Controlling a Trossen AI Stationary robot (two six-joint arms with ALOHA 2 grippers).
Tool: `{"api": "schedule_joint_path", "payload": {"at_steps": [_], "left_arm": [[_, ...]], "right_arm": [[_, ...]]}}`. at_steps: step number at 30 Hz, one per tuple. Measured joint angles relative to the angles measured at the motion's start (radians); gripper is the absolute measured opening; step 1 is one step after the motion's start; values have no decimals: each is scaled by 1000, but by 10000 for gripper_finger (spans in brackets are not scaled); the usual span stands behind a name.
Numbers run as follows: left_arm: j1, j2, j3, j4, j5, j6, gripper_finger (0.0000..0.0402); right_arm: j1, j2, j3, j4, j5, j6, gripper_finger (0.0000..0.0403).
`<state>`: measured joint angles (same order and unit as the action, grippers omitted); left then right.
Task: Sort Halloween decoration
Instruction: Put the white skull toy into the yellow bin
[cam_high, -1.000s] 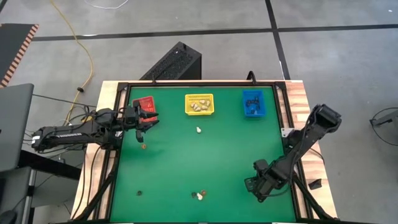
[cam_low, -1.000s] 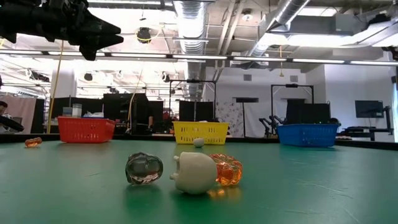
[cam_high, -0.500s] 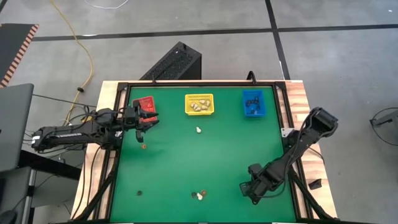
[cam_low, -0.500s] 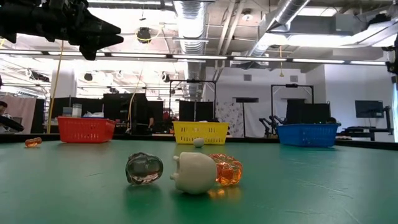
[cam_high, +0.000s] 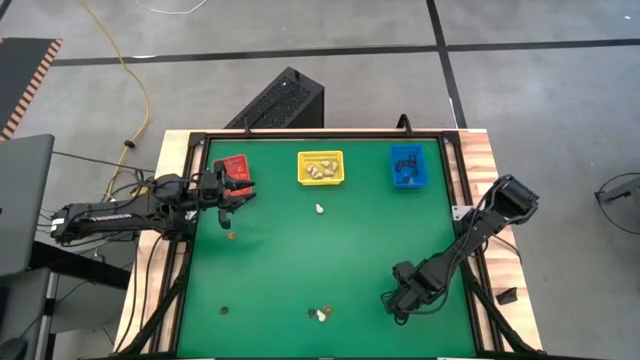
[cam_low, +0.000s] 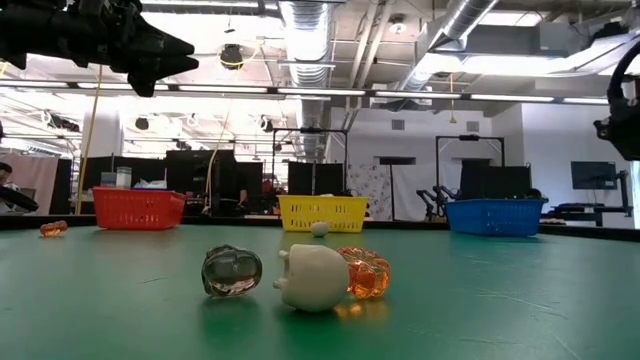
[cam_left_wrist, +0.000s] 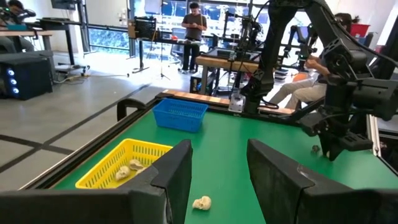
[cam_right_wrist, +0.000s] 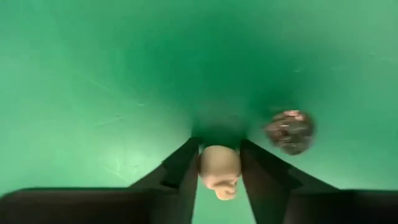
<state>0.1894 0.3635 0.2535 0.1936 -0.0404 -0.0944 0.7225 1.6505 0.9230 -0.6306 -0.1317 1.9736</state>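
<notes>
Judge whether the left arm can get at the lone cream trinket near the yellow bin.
Probably yes: the left gripper hangs beside the red bin with fingers open, and only bare green mat lies between it and the cream trinket.

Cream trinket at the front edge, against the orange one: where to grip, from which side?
Straight down, pinching the cream trinket across its round body, tool fingers on near and far sides. In the low view the orange trinket touches its right flank and the clear trinket sits close left, so a side approach likely knocks them. Right tool is nearest but is still closing on a cream piece.
</notes>
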Motion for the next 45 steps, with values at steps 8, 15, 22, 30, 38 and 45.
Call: {"api": "schedule_joint_path", "payload": {"at_steps": [8, 15, 22, 30, 38, 45], "left_arm": [[0, 0, 0, 0, 0, 0, 142], [0, 0, 0, 0, 0, 0, 142], [0, 0, 0, 0, 0, 0, 142], [0, 0, 0, 0, 0, 0, 142], [0, 0, 0, 0, 10, 1, 142], [0, 0, 0, 0, 10, 0, 142]], "right_arm": [[-8, 0, 0, 64, -2, -45, 73], [-36, 0, 16, 61, -2, -128, 72], [-39, -2, 107, 65, -2, -168, 103], [10, -2, 176, 66, -7, -78, 186], [129, 5, 176, 64, -12, 153, 248], [150, 23, 175, 97, -13, 228, 250]]}}
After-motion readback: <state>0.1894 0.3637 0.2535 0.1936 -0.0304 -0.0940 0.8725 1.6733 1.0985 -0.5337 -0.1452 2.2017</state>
